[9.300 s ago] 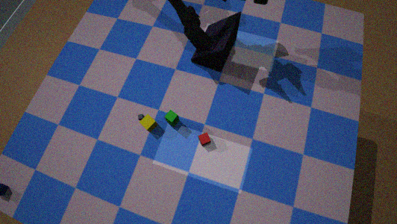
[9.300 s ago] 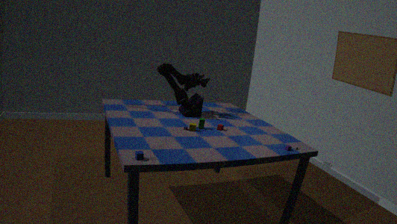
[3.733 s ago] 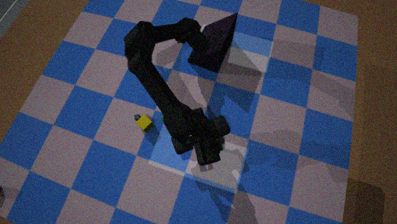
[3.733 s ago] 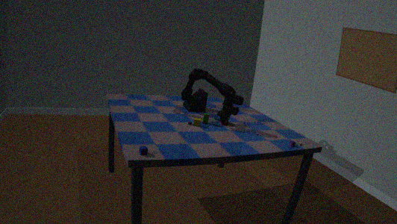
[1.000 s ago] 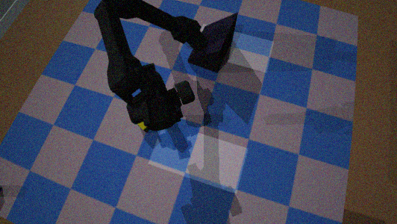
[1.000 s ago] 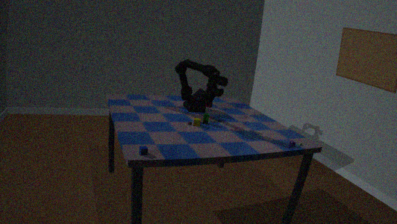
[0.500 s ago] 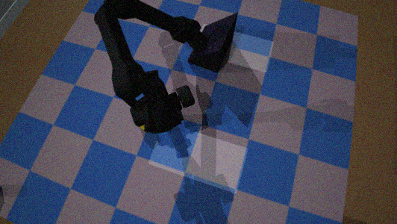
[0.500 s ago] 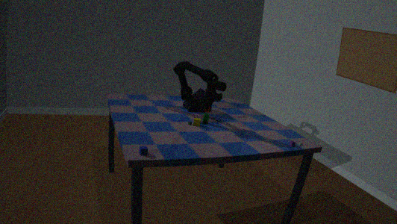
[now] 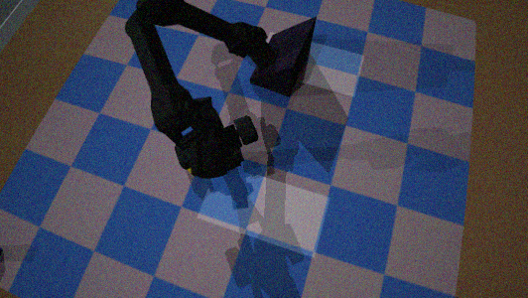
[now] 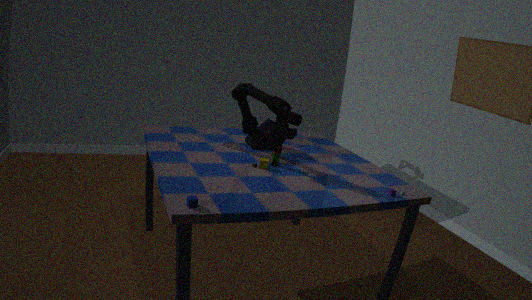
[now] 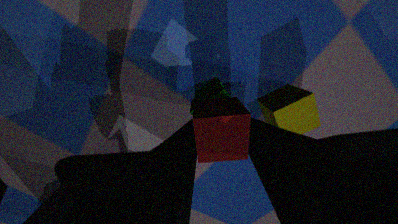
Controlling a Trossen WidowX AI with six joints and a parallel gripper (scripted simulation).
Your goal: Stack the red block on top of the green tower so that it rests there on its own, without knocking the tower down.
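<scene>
One gripper [image 11: 222,150] clamping red block [image 11: 222,136], green tower [image 11: 214,91] behind, yellow cube [image 11: 292,112] beside

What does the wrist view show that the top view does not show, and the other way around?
Only the wrist view shows the red block clamped in the gripper, the green tower just beyond it, and the yellow block whole. Only the top view shows the whole arm and a dark wedge-shaped object. Both show the checkered table top.
</scene>
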